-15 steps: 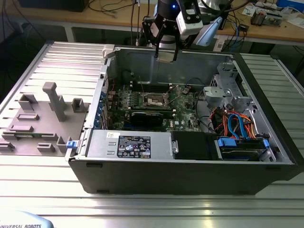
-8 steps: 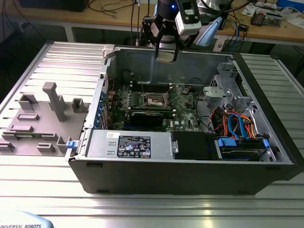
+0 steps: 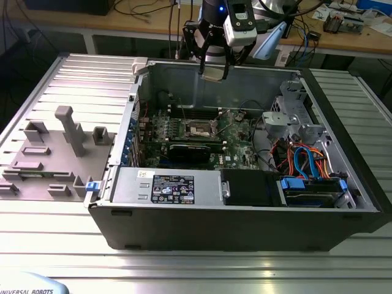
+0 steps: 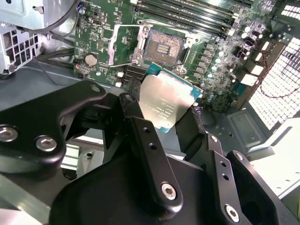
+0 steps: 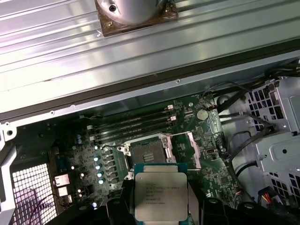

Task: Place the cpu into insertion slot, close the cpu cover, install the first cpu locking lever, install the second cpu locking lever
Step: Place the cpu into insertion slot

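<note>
My gripper (image 3: 215,71) hangs above the open computer case, shut on the cpu (image 3: 215,74), a flat square chip with a silvery top. In both wrist views the cpu (image 4: 166,101) (image 5: 161,193) sits between the black fingers (image 4: 143,133), held well above the green board. The insertion slot (image 3: 199,130) (image 4: 164,47) (image 5: 144,152) lies open below, with its dark centre bare. The cpu cover (image 4: 123,44) (image 5: 186,149), a thin metal frame, is swung up beside the slot. I cannot make out the locking levers clearly.
Long black memory slots (image 5: 131,124) run beside the socket. A black card (image 3: 193,150) lies in front of it. A drive cage with coloured cables (image 3: 306,162) fills the exterior view's right. A grey fixture (image 3: 61,147) stands outside the case on the left.
</note>
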{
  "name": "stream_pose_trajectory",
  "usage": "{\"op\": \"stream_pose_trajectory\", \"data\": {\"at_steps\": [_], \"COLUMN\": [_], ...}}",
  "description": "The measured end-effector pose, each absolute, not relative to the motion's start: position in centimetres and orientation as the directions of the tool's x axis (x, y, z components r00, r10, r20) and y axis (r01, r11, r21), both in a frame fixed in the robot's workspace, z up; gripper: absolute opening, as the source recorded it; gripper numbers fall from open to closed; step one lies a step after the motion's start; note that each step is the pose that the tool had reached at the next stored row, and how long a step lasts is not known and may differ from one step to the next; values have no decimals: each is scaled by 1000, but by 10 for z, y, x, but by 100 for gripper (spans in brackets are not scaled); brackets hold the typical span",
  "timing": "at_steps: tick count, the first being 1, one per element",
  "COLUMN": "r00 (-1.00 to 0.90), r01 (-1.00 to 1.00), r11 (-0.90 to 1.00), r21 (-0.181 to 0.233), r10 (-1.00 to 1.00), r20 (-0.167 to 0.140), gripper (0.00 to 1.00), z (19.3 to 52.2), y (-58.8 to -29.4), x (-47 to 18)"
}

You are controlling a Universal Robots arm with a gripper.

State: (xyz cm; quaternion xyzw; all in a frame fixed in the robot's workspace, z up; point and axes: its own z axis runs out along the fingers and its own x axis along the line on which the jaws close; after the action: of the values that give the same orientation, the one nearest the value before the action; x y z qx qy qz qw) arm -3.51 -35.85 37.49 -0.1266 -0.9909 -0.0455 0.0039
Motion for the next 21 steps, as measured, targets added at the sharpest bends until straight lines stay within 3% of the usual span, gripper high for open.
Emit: {"op": "stream_pose_trajectory", "data": {"at_steps": [21], "r00": [-948], "r01": [319], "r11": [943], "r21": [89], "r10": [319], "r20": [19], "gripper": [54], "z": [373], "y": [-358], "x": [-38]}}
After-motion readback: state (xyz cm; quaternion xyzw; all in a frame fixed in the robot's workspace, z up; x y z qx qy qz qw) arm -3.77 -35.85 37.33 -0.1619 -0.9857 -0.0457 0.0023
